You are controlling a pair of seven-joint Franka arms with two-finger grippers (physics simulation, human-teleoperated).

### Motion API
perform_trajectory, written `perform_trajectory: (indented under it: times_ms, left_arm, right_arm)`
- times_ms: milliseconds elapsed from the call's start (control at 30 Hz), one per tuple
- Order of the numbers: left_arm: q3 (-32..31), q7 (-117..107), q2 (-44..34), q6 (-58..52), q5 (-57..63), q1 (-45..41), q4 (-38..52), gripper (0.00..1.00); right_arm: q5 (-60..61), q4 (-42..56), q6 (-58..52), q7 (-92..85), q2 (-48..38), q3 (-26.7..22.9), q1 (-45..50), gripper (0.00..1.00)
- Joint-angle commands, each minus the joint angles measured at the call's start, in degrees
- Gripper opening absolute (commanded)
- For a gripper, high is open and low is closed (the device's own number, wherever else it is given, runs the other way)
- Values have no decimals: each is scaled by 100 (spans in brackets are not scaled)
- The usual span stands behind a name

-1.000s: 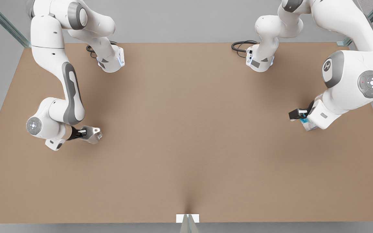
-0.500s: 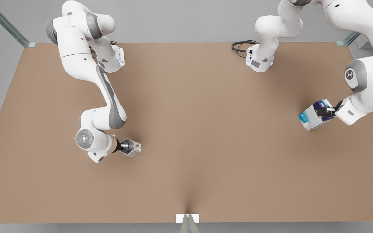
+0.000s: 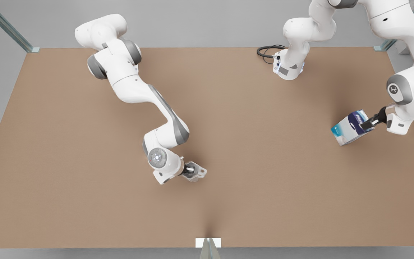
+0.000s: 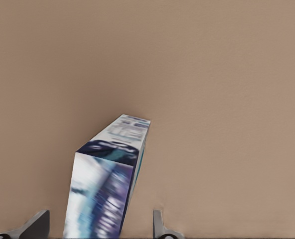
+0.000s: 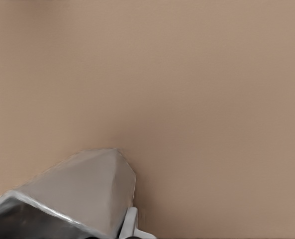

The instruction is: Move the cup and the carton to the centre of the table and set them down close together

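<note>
The silvery faceted cup (image 3: 197,173) is just to the front view's left of the table's centre, with my right gripper (image 3: 192,169) shut on it. In the right wrist view the cup (image 5: 82,189) is close up, with one finger (image 5: 130,224) beside it. The white, teal and dark blue carton (image 3: 349,127) lies tilted near the edge at the front view's right. My left gripper (image 3: 368,124) is open at the carton's end. In the left wrist view the carton (image 4: 112,169) runs between the spread fingertips (image 4: 157,224) without touching them.
The brown table (image 3: 264,180) stretches bare between cup and carton. A small white marker (image 3: 208,242) sits at the near edge. One arm base (image 3: 289,68) and its black cables (image 3: 266,52) stand at the back edge.
My right gripper carried the cup from the front view's left side toward the centre. The carton went from under the left gripper to lying tilted, and the left gripper drew back to its end.
</note>
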Motion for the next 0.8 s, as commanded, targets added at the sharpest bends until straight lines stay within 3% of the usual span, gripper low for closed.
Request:
perform_trajectory:
  times_ms: [0, 167, 233, 367, 467, 767]
  left_arm:
    - [66, 9, -1, 10, -4, -19, -7, 100]
    - [190, 976, -97, 72, -3, -10, -227, 100]
    - [190, 932, -194, 573, -3, -10, -588, 100]
    - [190, 914, -176, 608, -3, -10, -588, 100]
    - [190, 923, -132, 599, -3, -2, -605, 100]
    - [190, 932, 61, 599, -3, 60, -605, 100]
  right_arm:
    - [-27, 39, 43, 77, 26, 8, 11, 21]
    - [-36, 197, 316, 534, 263, 70, 257, 21]
    - [-71, 179, 316, 543, 272, 61, 309, 23]
    - [-62, 188, 404, 587, 272, 79, 309, 58]
    - [-62, 179, 422, 631, 272, 79, 309, 65]
    - [-62, 127, 334, 614, 193, -9, 485, 64]
